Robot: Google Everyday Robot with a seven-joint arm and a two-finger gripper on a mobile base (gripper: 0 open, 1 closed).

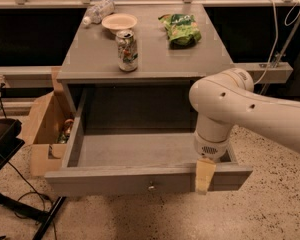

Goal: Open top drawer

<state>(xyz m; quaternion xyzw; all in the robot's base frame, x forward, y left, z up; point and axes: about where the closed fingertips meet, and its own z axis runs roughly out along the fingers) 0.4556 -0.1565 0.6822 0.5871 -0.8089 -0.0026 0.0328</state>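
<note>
The top drawer [115, 180] is a wide grey wooden drawer with a small round metal knob [151, 186] at the centre of its front. It stands pulled well out of the grey cabinet, and its deep box [140, 149] shows empty. My gripper [205, 176] hangs from the white arm [225, 104] at the right part of the drawer's front edge, with its tan tip down over the front panel, to the right of the knob. No other drawers show.
On the cabinet top [200, 59] stand a drink can [126, 50], a shallow bowl [119, 21], a green snack bag [180, 29] and a lying water bottle [97, 11]. An open cardboard box [45, 124] sits at the left, with a black stand [5, 144] and cables beside it.
</note>
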